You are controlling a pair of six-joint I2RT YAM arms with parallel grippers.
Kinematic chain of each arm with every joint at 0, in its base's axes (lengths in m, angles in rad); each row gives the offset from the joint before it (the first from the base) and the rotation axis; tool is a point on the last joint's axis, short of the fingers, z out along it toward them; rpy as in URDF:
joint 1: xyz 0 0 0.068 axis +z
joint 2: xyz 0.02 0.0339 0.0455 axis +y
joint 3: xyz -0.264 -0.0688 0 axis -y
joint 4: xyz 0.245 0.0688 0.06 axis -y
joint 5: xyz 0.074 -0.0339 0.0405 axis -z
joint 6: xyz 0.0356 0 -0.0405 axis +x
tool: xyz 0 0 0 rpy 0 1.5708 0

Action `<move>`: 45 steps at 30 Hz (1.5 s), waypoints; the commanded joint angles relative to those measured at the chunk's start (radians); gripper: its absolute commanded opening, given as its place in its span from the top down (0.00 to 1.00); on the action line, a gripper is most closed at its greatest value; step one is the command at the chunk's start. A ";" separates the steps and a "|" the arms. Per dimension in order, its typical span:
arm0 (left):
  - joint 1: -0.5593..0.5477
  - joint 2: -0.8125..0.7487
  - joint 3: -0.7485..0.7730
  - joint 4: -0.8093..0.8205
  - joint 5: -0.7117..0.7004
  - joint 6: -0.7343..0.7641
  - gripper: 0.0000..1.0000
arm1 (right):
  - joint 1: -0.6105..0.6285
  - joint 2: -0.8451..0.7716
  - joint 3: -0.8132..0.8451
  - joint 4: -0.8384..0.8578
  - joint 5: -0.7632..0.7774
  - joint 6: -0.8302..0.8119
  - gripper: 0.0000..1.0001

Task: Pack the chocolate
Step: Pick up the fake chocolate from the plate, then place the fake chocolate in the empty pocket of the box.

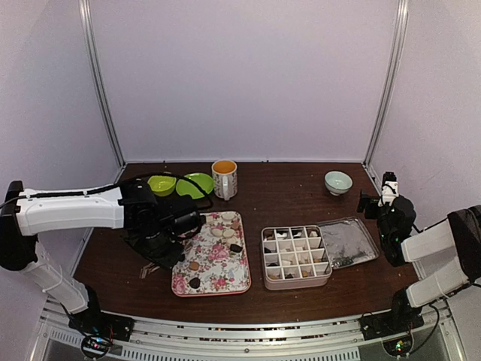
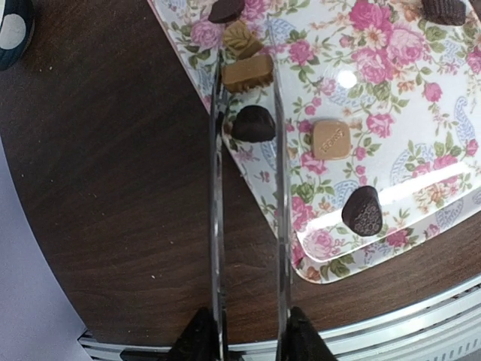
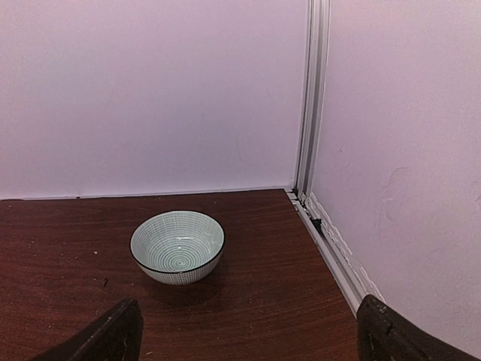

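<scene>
Several pieces of chocolate lie on a floral tray (image 1: 218,274). My left gripper (image 2: 250,338) is shut on metal tongs (image 2: 218,226), whose two blades reach over the tray's (image 2: 391,90) left corner. A dark chocolate (image 2: 253,124) sits between the blades, with a tan one (image 2: 246,73) just beyond it. Off to the right lie a tan square (image 2: 331,139) and a dark piece (image 2: 362,210). A divided box (image 1: 295,257) to the right of the tray holds several pieces. My right gripper (image 1: 376,201) hovers open at the far right, nothing between its fingers (image 3: 113,331).
The box lid (image 1: 347,241) lies right of the box. Two green bowls (image 1: 161,185) (image 1: 195,184) and a floral mug (image 1: 224,179) stand behind the tray. A pale striped bowl (image 3: 177,246) sits at the back right near the wall rail (image 3: 331,241).
</scene>
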 commanded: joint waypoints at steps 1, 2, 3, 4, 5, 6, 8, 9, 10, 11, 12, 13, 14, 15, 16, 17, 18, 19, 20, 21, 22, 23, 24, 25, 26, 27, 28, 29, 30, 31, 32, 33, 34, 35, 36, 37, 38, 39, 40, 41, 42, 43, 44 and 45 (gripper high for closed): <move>0.006 -0.074 0.050 -0.012 -0.032 -0.005 0.69 | -0.006 0.002 0.015 -0.002 -0.002 0.001 0.00; 0.006 -0.083 0.055 -0.012 -0.033 -0.004 0.70 | -0.006 0.002 0.016 -0.001 -0.002 0.001 0.00; 0.006 -0.093 0.062 -0.012 -0.034 -0.003 0.70 | -0.007 0.002 0.016 -0.001 -0.001 0.001 0.00; 0.006 -0.103 0.068 -0.012 -0.033 -0.002 0.71 | -0.006 0.002 0.016 -0.002 -0.001 0.001 0.00; 0.006 -0.113 0.073 -0.008 -0.031 0.000 0.70 | -0.007 0.002 0.014 -0.002 -0.001 0.001 0.00; 0.006 -0.122 0.078 -0.003 -0.028 0.002 0.70 | -0.007 0.002 0.015 -0.002 -0.002 0.001 0.00; 0.004 -0.137 0.091 0.020 -0.006 0.020 0.71 | -0.007 0.002 0.015 -0.001 -0.001 0.001 0.00; 0.003 -0.143 0.098 0.044 0.010 0.033 0.71 | -0.006 0.002 0.015 -0.002 -0.002 0.001 0.00; 0.002 -0.147 0.102 0.071 0.025 0.052 0.72 | -0.006 0.002 0.015 -0.002 -0.001 0.001 0.00; 0.000 -0.151 0.109 0.107 0.055 0.065 0.72 | -0.006 0.002 0.014 -0.001 -0.002 0.001 0.00; -0.002 -0.151 0.117 0.143 0.074 0.082 0.73 | -0.007 0.002 0.014 -0.002 -0.002 0.001 0.00; -0.009 -0.147 0.125 0.177 0.090 0.098 0.73 | -0.006 0.002 0.015 -0.001 -0.002 0.001 0.00; -0.017 -0.143 0.135 0.209 0.099 0.110 0.73 | -0.006 0.002 0.013 -0.002 -0.002 0.001 0.00; -0.027 -0.136 0.146 0.234 0.102 0.118 0.73 | -0.006 0.002 0.015 -0.002 -0.001 0.001 0.00; -0.038 -0.127 0.158 0.260 0.106 0.128 0.73 | -0.007 0.002 0.014 -0.002 -0.001 0.001 0.00; -0.046 -0.117 0.169 0.280 0.110 0.136 0.73 | -0.006 0.002 0.014 -0.001 -0.001 0.001 0.00; -0.056 -0.103 0.182 0.298 0.119 0.144 0.73 | -0.006 0.002 0.013 -0.002 -0.002 0.001 0.00; -0.069 -0.089 0.197 0.316 0.125 0.153 0.73 | -0.006 0.002 0.014 -0.001 -0.002 0.000 0.00; -0.084 -0.074 0.208 0.334 0.132 0.165 0.73 | -0.007 0.002 0.015 -0.001 -0.001 0.000 0.00; -0.100 -0.060 0.218 0.356 0.142 0.178 0.73 | -0.007 0.002 0.015 -0.002 -0.001 0.000 0.00; -0.114 -0.043 0.229 0.378 0.153 0.189 0.73 | -0.007 0.002 0.015 -0.001 -0.002 0.001 0.00; -0.130 -0.026 0.240 0.397 0.164 0.203 0.74 | -0.007 0.002 0.015 -0.001 -0.001 0.001 0.00; -0.145 -0.008 0.254 0.412 0.171 0.215 0.73 | -0.006 0.003 0.014 0.000 -0.001 0.000 0.00; -0.162 0.013 0.270 0.424 0.175 0.226 0.74 | -0.006 0.002 0.014 -0.002 -0.001 0.001 0.00; -0.177 0.034 0.285 0.443 0.180 0.234 0.73 | -0.007 0.002 0.014 -0.001 -0.001 0.001 0.00; -0.193 0.054 0.301 0.459 0.191 0.243 0.74 | -0.007 0.002 0.013 -0.002 -0.001 0.000 0.00; -0.211 0.075 0.319 0.476 0.205 0.248 0.74 | -0.007 0.002 0.015 -0.002 -0.001 0.001 0.00; -0.223 0.095 0.332 0.494 0.219 0.252 0.74 | -0.006 0.002 0.015 -0.002 -0.001 0.000 0.00; -0.233 0.123 0.343 0.508 0.234 0.256 0.74 | -0.007 0.002 0.015 -0.001 -0.001 0.001 0.00; -0.244 0.145 0.355 0.522 0.250 0.259 0.74 | -0.007 0.002 0.016 -0.002 -0.002 0.001 0.00; -0.253 0.163 0.364 0.535 0.267 0.260 0.74 | -0.007 0.002 0.015 -0.001 -0.001 0.001 0.00; -0.261 0.184 0.375 0.544 0.277 0.259 0.74 | -0.006 0.002 0.015 -0.001 0.000 0.001 0.00; -0.269 0.202 0.385 0.549 0.284 0.260 0.74 | -0.007 0.002 0.014 -0.002 -0.002 0.000 0.00; -0.274 0.218 0.392 0.554 0.291 0.259 0.74 | -0.006 0.002 0.016 -0.002 -0.001 0.001 0.00; -0.280 0.233 0.400 0.558 0.301 0.254 0.74 | -0.007 0.002 0.015 -0.002 -0.001 0.001 0.00; -0.284 0.246 0.404 0.560 0.306 0.252 0.74 | -0.007 0.002 0.015 -0.002 -0.002 0.000 0.00; -0.289 0.258 0.407 0.567 0.311 0.249 0.74 | -0.007 0.002 0.015 -0.001 -0.001 0.000 0.00; -0.293 0.268 0.408 0.571 0.315 0.245 0.74 | -0.007 0.002 0.014 -0.001 -0.002 0.001 0.00; -0.295 0.278 0.409 0.575 0.316 0.242 0.74 | -0.007 0.002 0.015 -0.002 -0.001 0.001 0.00; -0.297 0.286 0.407 0.582 0.319 0.240 0.74 | -0.007 0.002 0.015 -0.001 -0.001 0.001 0.00; -0.297 0.293 0.403 0.593 0.320 0.240 0.74 | -0.006 0.002 0.015 -0.001 -0.001 0.000 0.00; -0.297 0.300 0.396 0.604 0.319 0.240 0.74 | -0.006 0.002 0.016 -0.002 -0.002 0.000 0.00; -0.297 0.306 0.388 0.620 0.320 0.240 0.74 | -0.007 0.002 0.015 -0.002 -0.002 0.001 0.00; -0.296 0.312 0.384 0.630 0.320 0.240 0.74 | -0.006 0.002 0.015 -0.001 -0.001 -0.001 0.00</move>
